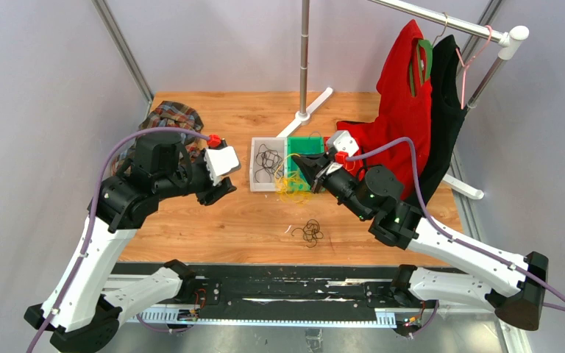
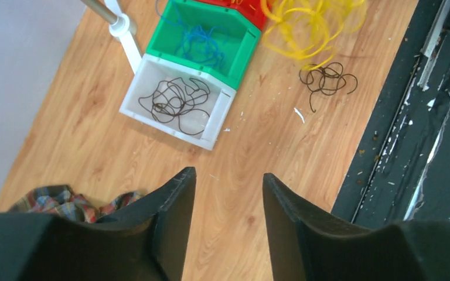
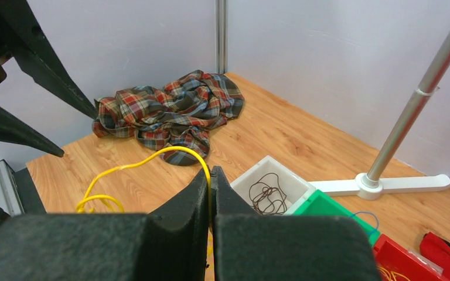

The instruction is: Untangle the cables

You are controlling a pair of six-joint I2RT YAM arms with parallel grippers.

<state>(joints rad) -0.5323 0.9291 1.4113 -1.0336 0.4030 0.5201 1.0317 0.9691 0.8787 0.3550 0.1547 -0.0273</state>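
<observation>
R gripper [image 3: 211, 175] clamped tight on yellow cable [image 3: 102, 201], strand arcing off above table [image 2: 94, 134]. L gripper [image 2: 228, 174] spread wide, empty. Black cable [image 2: 174, 103] in white bin [image 2: 220, 114], blue cable [image 2: 202, 44] in green bin [image 2: 170, 35]; 2nd black coil [image 2: 328, 79] loose on wood.

Robotics lab: panel-walled test cell [image 1: 37, 88].

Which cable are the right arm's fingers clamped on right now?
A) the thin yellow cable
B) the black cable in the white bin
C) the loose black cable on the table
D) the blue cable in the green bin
A: in the right wrist view the right arm's black fingers are shut on the thin yellow cable, which arcs away from them; the blue cable lies in the green plastic bin.
</observation>
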